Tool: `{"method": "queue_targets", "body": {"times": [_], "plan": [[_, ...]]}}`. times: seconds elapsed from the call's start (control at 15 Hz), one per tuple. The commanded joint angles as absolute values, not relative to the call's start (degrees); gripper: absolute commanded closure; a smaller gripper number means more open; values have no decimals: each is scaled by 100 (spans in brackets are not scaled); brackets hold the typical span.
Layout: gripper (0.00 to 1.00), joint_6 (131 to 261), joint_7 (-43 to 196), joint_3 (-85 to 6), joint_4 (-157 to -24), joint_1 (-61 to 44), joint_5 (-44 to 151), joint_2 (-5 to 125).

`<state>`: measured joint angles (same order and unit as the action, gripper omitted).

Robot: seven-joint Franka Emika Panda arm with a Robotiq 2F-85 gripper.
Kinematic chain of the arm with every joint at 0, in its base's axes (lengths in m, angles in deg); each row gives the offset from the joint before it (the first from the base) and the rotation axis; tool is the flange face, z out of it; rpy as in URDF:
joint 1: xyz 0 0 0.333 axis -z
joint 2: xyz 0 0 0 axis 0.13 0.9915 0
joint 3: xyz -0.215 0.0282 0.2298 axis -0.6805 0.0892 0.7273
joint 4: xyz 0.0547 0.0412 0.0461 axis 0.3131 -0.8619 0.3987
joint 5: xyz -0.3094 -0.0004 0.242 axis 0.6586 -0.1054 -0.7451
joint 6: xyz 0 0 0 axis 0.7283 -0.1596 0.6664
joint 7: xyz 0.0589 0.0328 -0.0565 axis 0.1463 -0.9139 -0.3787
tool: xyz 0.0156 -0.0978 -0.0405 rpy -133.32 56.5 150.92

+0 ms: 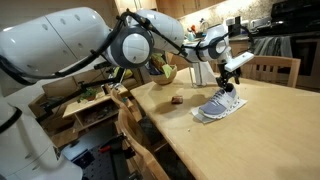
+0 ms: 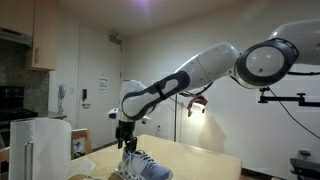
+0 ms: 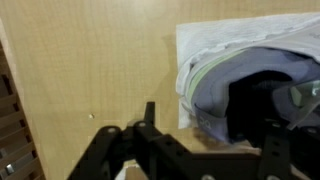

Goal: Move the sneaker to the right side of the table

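Observation:
The light grey-blue sneaker [image 1: 222, 103] with a white sole lies on a white sheet [image 1: 204, 116] on the pale wood table [image 1: 250, 140]. In both exterior views my gripper [image 1: 229, 86] hangs straight down over the shoe's top, with one finger reaching into the sneaker's opening. The wrist view shows the sneaker [image 3: 235, 85] at the right with its dark opening facing up. There the gripper [image 3: 212, 140] is open: its left finger [image 3: 150, 118] stands clear of the shoe's side over bare wood, and the other is partly hidden at the right edge.
A small dark brown item [image 1: 176, 100] lies on the table beside the shoe. A bowl [image 1: 165, 72] sits further back. Wooden chairs stand at the far side [image 1: 272, 68] and near edge [image 1: 130, 115]. A lower cluttered shelf table [image 1: 95, 100] is beyond.

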<state>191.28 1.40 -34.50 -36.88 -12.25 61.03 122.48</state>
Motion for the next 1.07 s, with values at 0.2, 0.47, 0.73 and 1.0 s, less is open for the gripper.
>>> {"method": "queue_targets", "body": {"times": [0.2, 0.47, 0.73, 1.0], "plan": [[66, 19142, 626, -3748, -3902, -1628, 6293, 12054], [23, 19092, 645, -3832, -3994, -1752, 6299, 11952], [0, 19021, 727, -4028, -4123, -1999, 6409, 11755], [0, 18954, 943, -4285, -4410, -2369, 6663, 11472]]}}
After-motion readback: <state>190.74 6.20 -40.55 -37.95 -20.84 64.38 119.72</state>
